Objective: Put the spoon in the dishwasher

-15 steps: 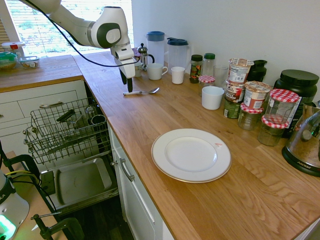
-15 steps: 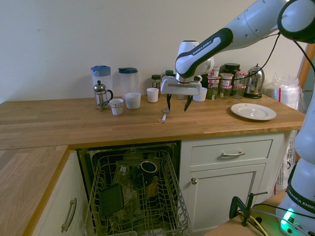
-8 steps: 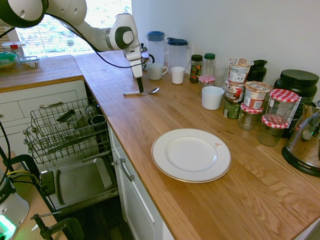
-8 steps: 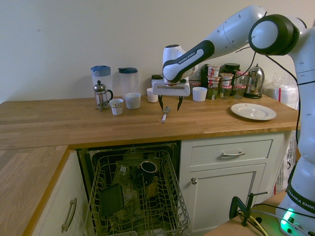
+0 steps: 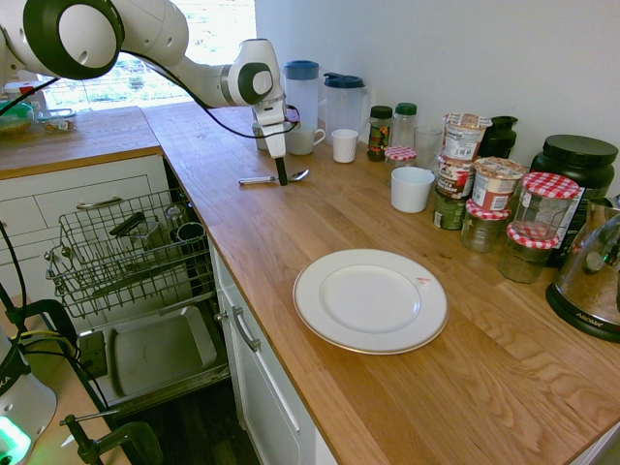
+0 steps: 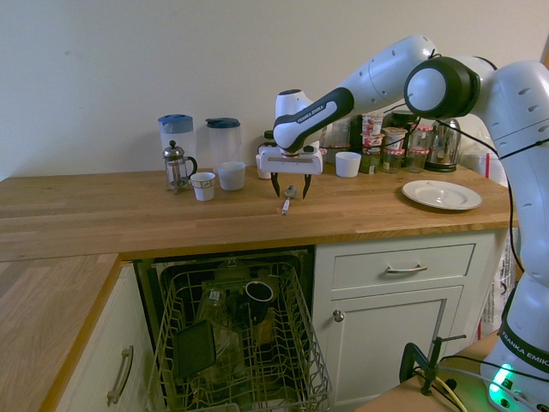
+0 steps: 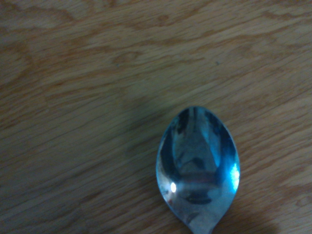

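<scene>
The gripper [image 6: 290, 188] hangs with its two fingers spread wide and pointing straight down, one on each side of the spoon [image 6: 287, 199], grasping nothing; whether the tips touch the worktop [image 6: 129, 215] cannot be told. The spoon lies flat on the wood, its bowl [image 7: 197, 165] facing up and visible in the wrist view, its handle running toward the near edge of the worktop in the second exterior view. Compared with a second ago, the gripper has moved over from beside the spoon and dropped lower, so that it now straddles it, and the arm has folded in closer over the counter; the spoon itself has not moved. The wrist is held vertical, with the forearm sloping up and away behind it. Below the worktop edge the dishwasher [image 6: 236, 343] stands open, its wire rack [image 5: 126, 247] pulled out with a few dark items in it. Beyond the gripper stand mugs [image 6: 232, 175] and two jugs [image 6: 176, 135], and a white plate [image 5: 370, 300] sits well apart along the counter.
</scene>
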Motion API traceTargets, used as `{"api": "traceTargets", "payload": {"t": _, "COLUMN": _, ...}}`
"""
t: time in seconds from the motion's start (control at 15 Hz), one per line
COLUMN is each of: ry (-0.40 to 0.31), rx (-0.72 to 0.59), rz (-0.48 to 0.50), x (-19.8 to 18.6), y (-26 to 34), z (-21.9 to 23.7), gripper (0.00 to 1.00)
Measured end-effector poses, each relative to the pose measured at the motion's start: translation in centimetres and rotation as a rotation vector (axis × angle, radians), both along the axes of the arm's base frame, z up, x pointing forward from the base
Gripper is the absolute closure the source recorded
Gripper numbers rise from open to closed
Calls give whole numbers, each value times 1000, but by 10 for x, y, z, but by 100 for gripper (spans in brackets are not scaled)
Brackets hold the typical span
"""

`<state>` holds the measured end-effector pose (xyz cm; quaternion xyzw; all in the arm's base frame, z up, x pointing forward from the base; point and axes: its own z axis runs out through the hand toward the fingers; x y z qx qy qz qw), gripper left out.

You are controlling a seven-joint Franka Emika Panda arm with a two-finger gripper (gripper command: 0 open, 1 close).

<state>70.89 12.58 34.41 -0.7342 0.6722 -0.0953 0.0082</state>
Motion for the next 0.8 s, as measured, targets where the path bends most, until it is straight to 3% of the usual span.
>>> {"api": "traceTargets", "payload": {"t": 0.07, "ry": 2, "rx": 1, "rz": 0, "x": 1, "y": 1, "z": -1, "gripper": 100}}
{"api": "traceTargets", "payload": {"t": 0.8, "ry": 4, "rx": 9, "rz": -3, "x": 5, "y": 4, "z": -5, "gripper": 100}}
